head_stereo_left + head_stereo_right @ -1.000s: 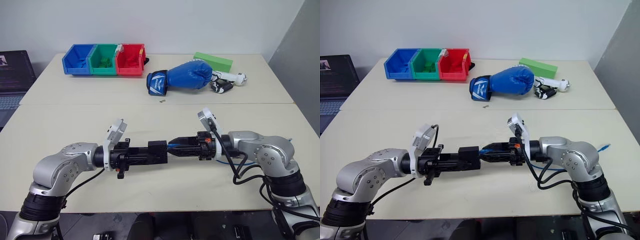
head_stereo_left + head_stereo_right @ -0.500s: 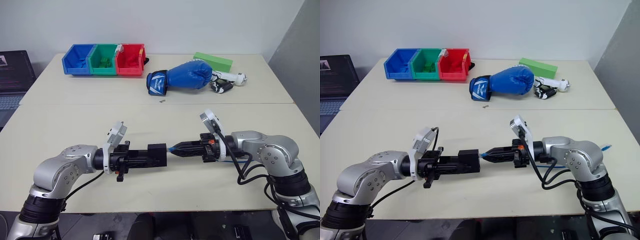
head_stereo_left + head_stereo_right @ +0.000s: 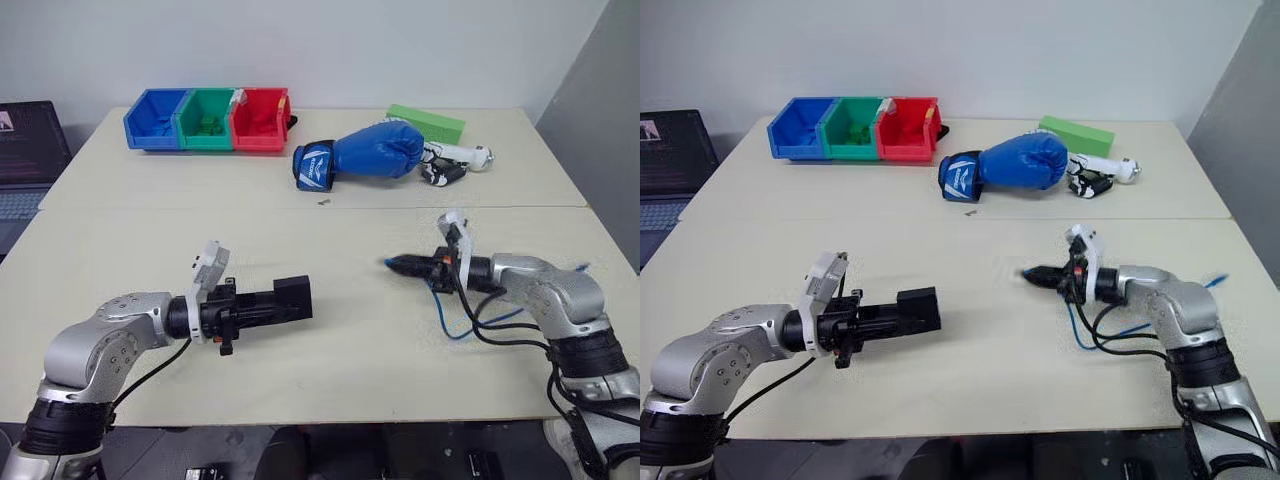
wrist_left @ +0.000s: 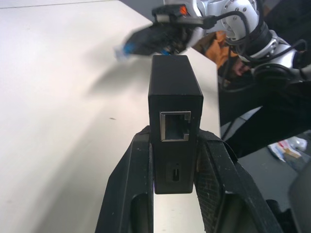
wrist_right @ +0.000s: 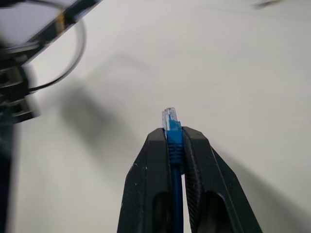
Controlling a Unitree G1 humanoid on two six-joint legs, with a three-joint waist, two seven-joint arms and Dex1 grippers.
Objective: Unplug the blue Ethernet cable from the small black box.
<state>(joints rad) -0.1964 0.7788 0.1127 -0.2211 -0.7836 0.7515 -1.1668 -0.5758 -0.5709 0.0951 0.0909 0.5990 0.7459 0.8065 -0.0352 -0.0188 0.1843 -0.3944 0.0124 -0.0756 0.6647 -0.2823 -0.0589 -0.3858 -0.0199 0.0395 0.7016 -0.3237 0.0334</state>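
The left gripper (image 4: 175, 160) is clamping the black box (image 4: 174, 94), its port empty. Right of centre, well apart, the right gripper (image 5: 175, 141) is pinching the blue cable (image 5: 174, 145) behind its plug.

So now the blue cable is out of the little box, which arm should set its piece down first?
Probably the right. Its gripper pinches the blue Ethernet cable just behind the plug, low over bare table, with the slack already lying there. The left gripper clamps the small black box.

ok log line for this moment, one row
cable: blue Ethernet cable unplugged | left gripper: shut on small black box, port empty | right gripper: shut on cable plug end
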